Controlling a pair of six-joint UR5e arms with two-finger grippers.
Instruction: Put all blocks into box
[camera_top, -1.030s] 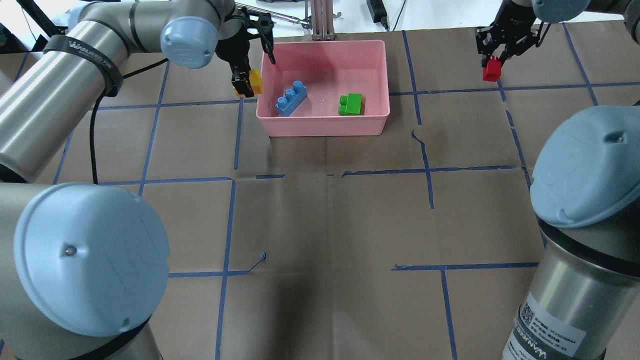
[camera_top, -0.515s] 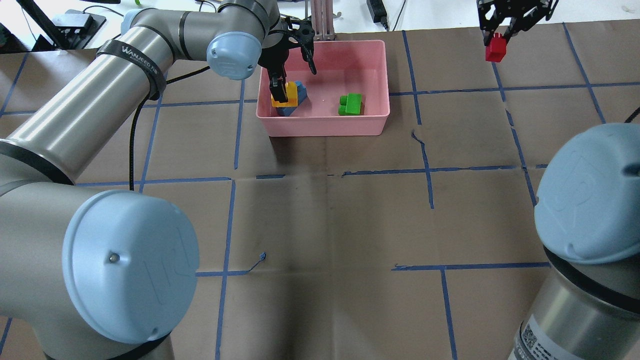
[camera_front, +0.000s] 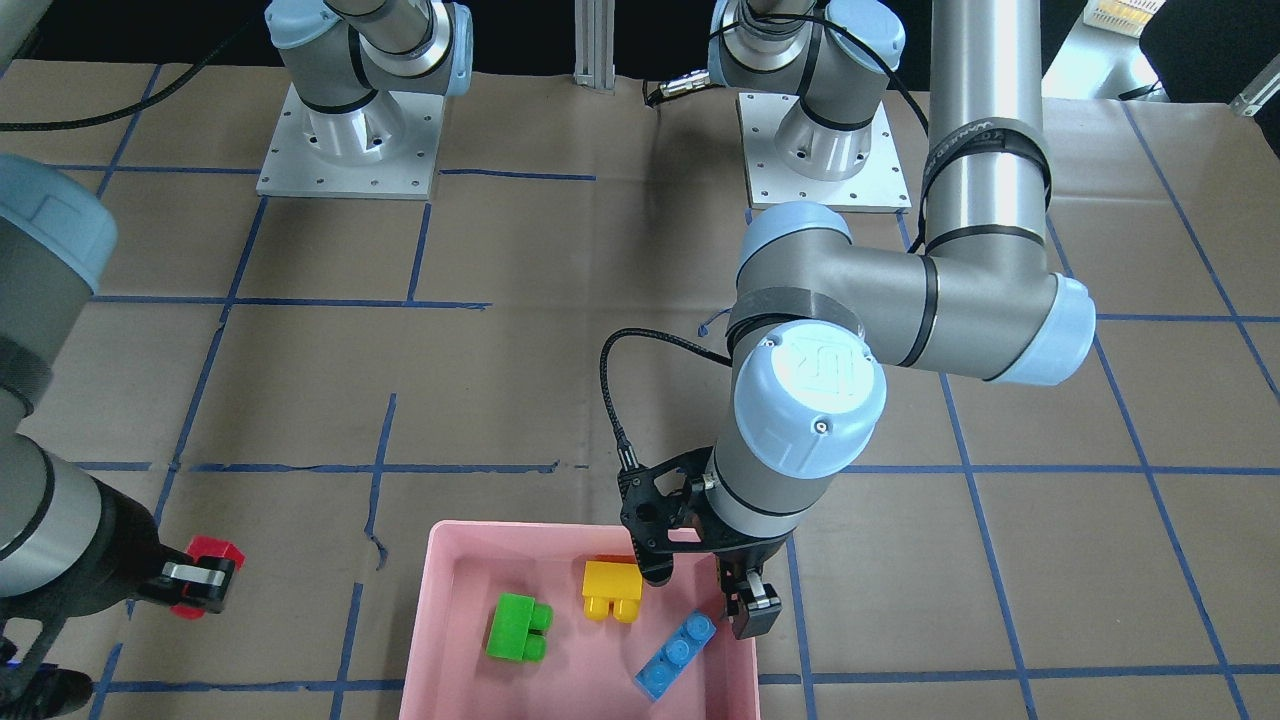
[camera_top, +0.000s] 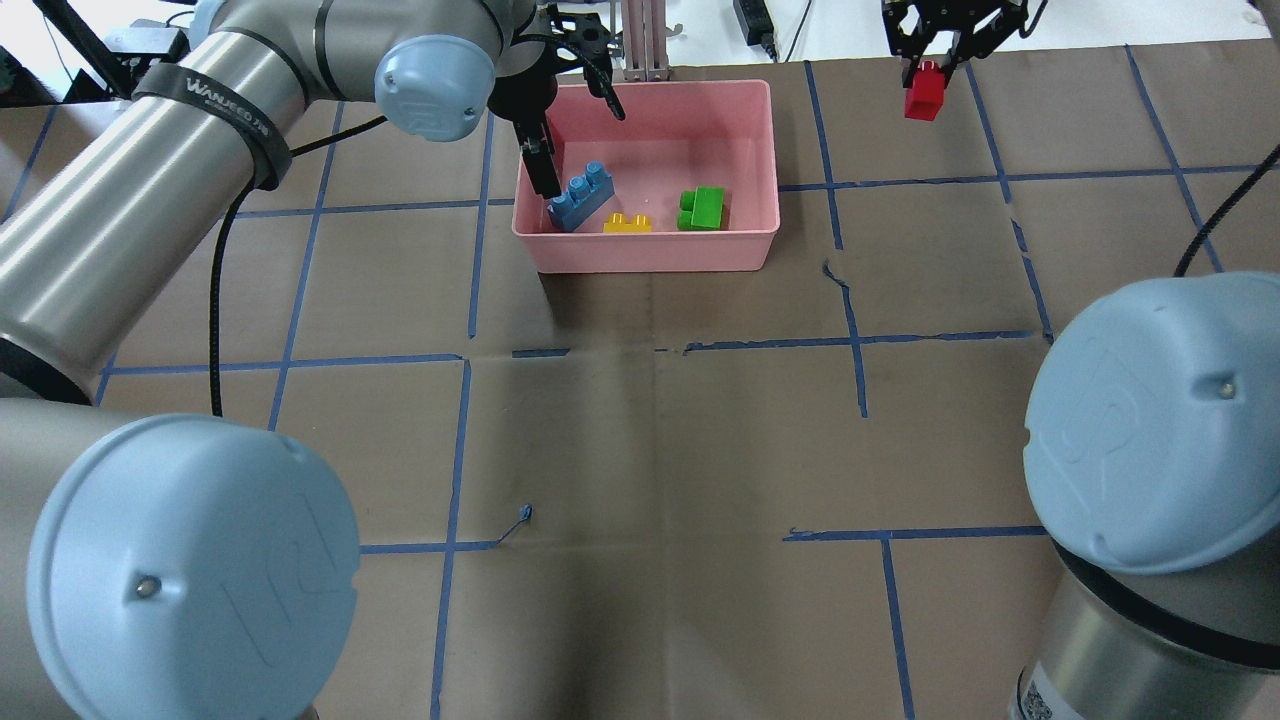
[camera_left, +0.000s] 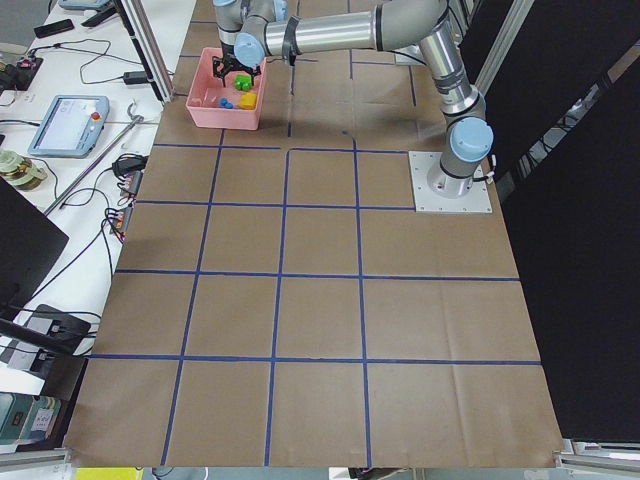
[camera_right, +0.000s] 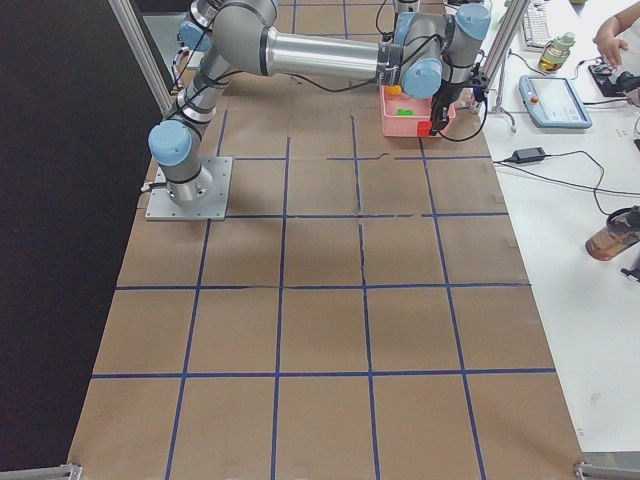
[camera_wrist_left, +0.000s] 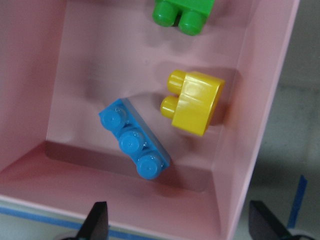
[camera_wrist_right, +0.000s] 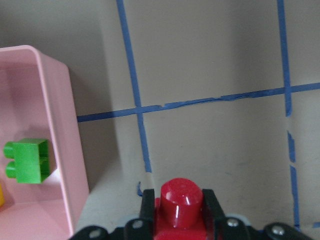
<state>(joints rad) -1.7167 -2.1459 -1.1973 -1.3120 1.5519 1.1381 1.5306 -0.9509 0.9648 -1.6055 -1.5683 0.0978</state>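
Observation:
The pink box (camera_top: 645, 250) stands at the far middle of the table. In it lie the long blue brick (camera_top: 581, 196), the yellow brick (camera_top: 627, 223) and the green brick (camera_top: 703, 209). My left gripper (camera_top: 577, 140) hangs open and empty over the box's left end, just above the blue brick (camera_wrist_left: 132, 145) and the yellow brick (camera_wrist_left: 197, 102). My right gripper (camera_top: 930, 70) is shut on the small red brick (camera_top: 924, 97) and holds it in the air to the right of the box. The red brick (camera_wrist_right: 181, 200) sits between the fingers in the right wrist view.
An aluminium post (camera_top: 645, 40) stands just behind the box. Cables and a power adapter (camera_top: 750, 20) lie beyond the table's far edge. Blue tape lines mark a grid on the brown paper cover (camera_top: 660, 440).
My left gripper moved right over the box and let go of the yellow brick, which now lies in the box. My right gripper rose and moved left toward the box with the red brick.

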